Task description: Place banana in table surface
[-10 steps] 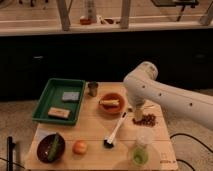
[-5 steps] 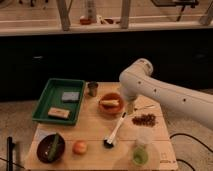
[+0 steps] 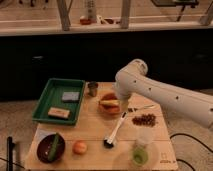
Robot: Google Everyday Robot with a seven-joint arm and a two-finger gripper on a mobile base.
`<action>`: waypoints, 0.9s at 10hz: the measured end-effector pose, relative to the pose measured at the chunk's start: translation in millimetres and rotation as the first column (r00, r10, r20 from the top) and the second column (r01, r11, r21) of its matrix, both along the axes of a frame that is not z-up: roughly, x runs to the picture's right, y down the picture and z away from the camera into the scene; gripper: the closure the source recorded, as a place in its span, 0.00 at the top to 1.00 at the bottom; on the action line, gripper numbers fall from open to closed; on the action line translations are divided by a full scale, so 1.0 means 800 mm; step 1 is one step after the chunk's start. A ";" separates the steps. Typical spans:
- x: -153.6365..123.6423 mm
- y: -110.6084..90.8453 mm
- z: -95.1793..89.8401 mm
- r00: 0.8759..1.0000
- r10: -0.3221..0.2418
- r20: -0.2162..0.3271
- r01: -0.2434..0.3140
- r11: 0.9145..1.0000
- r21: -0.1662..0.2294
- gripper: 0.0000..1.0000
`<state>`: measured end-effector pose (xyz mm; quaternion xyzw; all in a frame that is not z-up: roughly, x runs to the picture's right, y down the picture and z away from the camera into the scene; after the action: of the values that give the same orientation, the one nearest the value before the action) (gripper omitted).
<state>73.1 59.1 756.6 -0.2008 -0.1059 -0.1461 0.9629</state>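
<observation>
Over the last second the arm (image 3: 165,97) has swung leftward from the right side of the worktop (image 3: 90,129). That has carried the gripper (image 3: 122,103) from clear of the orange-red bowl (image 3: 105,95) to a spot right at its right rim. The jaws stand apart and hold nothing. The banana (image 3: 109,103) has not shifted at all. It lies across the inside of that bowl, near the middle of the worktop toward the far edge, and its right end is just beside the gripper. For you this means the approach looks nearly finished but the pick has not begun, so the placing itself is all still ahead. You will probably want to settle down over the fruit and close on it before lifting it out. Bare wood lies nearer in front of the bowl, between it and the brush (image 3: 115,134). The green tray (image 3: 44,97) sits to the left and is not where the banana should go. Watch the bowl's rim as you descend, because a nudge there could slide the bowl.
</observation>
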 end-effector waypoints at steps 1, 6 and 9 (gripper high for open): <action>-0.004 -0.002 0.009 1.000 0.002 0.010 -0.002 1.000 0.006 0.80; -0.012 -0.008 0.049 0.999 0.027 0.040 -0.027 1.000 0.010 0.80; -0.018 -0.014 0.075 0.997 0.042 0.059 -0.042 0.999 0.007 0.80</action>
<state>58.7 48.2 816.6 -0.1902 -0.1377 -0.1321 0.9630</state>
